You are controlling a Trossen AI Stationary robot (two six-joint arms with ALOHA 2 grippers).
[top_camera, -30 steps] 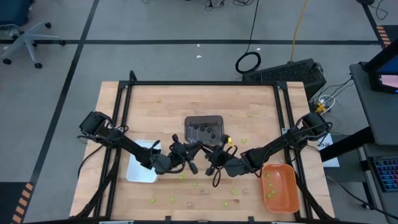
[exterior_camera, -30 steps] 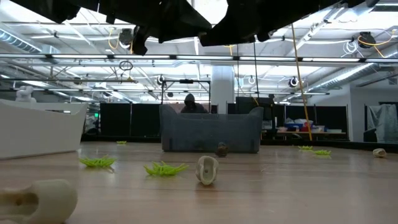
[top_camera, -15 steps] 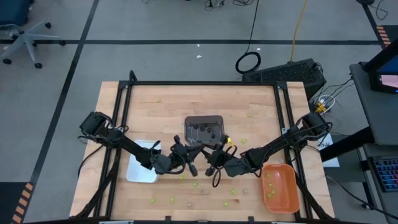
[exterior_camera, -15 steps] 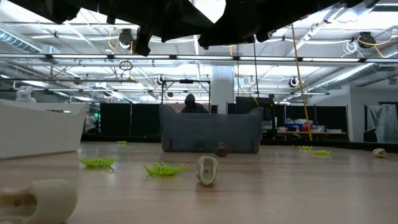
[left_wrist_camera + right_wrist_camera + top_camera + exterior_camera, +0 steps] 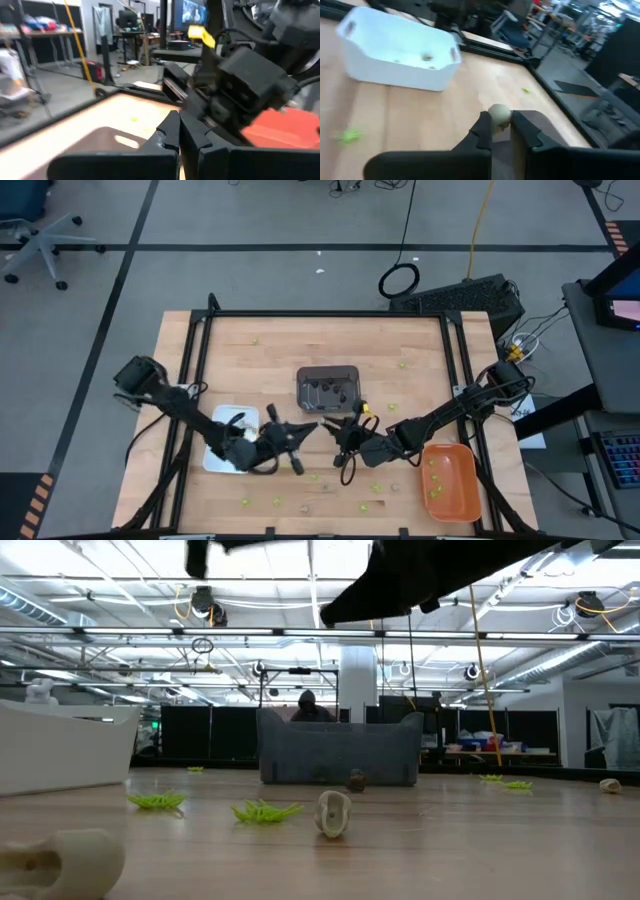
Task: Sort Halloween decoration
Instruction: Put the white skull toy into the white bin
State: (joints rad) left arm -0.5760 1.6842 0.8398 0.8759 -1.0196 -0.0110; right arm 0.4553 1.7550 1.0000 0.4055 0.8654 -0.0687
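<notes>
Right gripper [image 5: 500,131] pinches a tan trinket [image 5: 499,114] near dark grey tray.

The pale wooden worktop [image 5: 260,360] carries a white plastic tray [image 5: 222,448] left, a dark grey tray [image 5: 328,389] centre, an orange tray [image 5: 450,480] right, and scattered tiny lime-green and tan trinkets [image 5: 377,487].

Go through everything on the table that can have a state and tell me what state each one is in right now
left gripper: shut, nothing visible between its fingers
right gripper: shut on a pale tan trinket
dark grey tray: upright, several dark trinkets inside
white tray: upright, a few trinkets inside
orange tray: upright, a few lime-green trinkets inside
loose trinkets: scattered on the table, unsorted
</notes>
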